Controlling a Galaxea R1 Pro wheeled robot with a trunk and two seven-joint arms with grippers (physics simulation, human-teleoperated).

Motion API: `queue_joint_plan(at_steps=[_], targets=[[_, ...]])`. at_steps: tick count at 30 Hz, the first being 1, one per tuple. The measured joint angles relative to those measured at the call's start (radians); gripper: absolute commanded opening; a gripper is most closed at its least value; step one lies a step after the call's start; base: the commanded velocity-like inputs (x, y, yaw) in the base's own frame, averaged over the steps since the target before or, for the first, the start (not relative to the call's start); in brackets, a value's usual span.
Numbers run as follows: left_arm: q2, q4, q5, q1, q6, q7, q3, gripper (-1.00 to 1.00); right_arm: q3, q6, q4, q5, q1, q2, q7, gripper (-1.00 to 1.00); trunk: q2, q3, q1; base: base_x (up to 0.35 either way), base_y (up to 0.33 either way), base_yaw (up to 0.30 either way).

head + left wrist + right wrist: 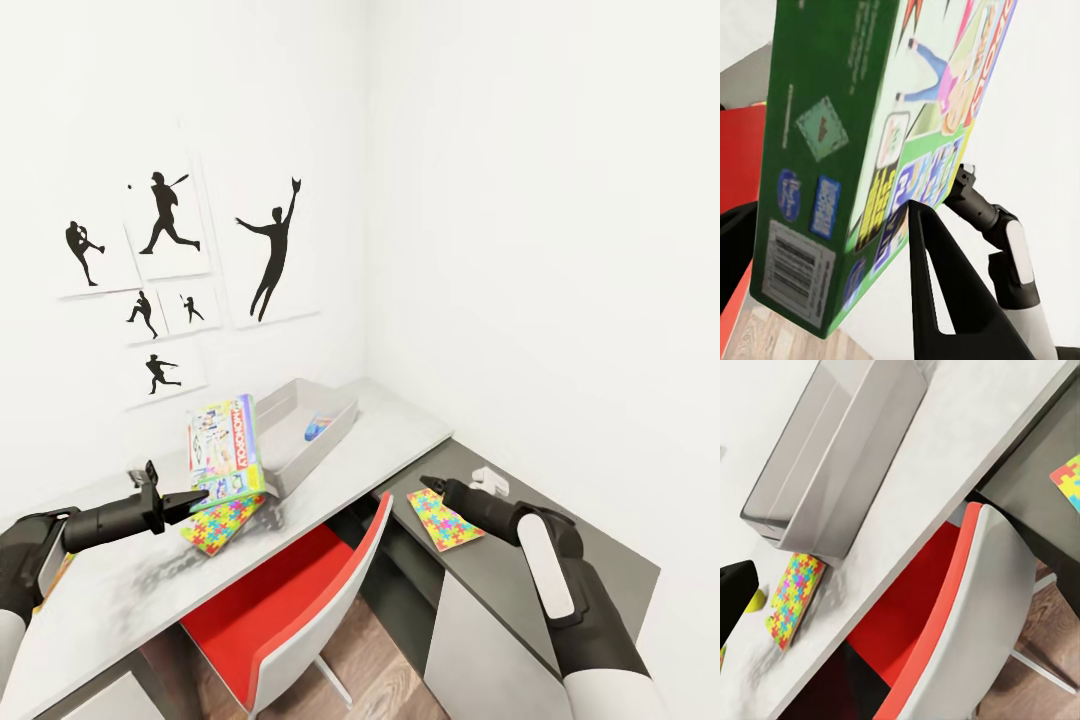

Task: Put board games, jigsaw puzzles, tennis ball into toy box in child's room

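Two arms reach forward from the near edge of the head view. Nearest the robot stands a chair (300, 610) with a red seat and grey back, tucked partly under the table (400, 430). The left gripper (190, 497) is clamped on the lower edge of a board game (226, 448), holding it upright and slightly tilted above the white tabletop; in the left wrist view one black finger (934, 285) presses against the printed face of the box (870, 135). Just beneath the raised box, one jigsaw puzzle (222, 522) lies flat on the white top, near the toy box. The right gripper (432, 486) hovers over the lower dark grey side desk, its tip above the second jigsaw puzzle (444, 520) lying flat there; whether its jaws are open or closed cannot be determined. Beyond the board game sits the toy box (340, 425), a grey tray set against the wall, with a small blue object (318, 428) inside. Farthest back, black athlete silhouettes (272, 250) hang on the white wall.
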Motion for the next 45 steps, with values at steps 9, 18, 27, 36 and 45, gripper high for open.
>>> queue_joint_plan(at_steps=[9, 18, 27, 36, 45], targets=[[-0.002, 0.000, -0.001, 0.000, 0.000, 0.000, -0.003, -1.00, 0.000, -0.028, 0.009, 0.002, 0.000, -0.001, -0.002, 1.00, 0.000, 0.000, 0.000, 0.000, 0.000, 0.073], [-0.002, 0.000, 0.000, 0.000, -0.002, 0.000, 0.004, -1.00, 0.000, -0.040, 0.010, 0.004, 0.001, -0.001, 0.003, 1.00, 0.000, 0.003, 0.000, 0.000, 0.000, 0.220], [0.000, 0.000, 0.002, 0.000, -0.002, 0.000, 0.007, -1.00, -0.001, -0.040, 0.010, 0.002, 0.001, -0.002, 0.004, 1.00, 0.000, 0.003, 0.000, 0.120, -0.076, 0.024], [0.005, 0.000, 0.001, 0.000, -0.002, 0.000, 0.008, -1.00, -0.001, -0.040, 0.005, 0.002, 0.000, -0.004, 0.004, 1.00, 0.000, 0.003, 0.000, 0.101, -0.007, 0.001], [0.007, 0.000, 0.001, 0.000, -0.003, 0.000, 0.009, -1.00, -0.001, -0.040, 0.004, 0.001, 0.001, -0.004, 0.003, 1.00, 0.000, 0.003, 0.000, 0.126, 0.000, 0.000]])
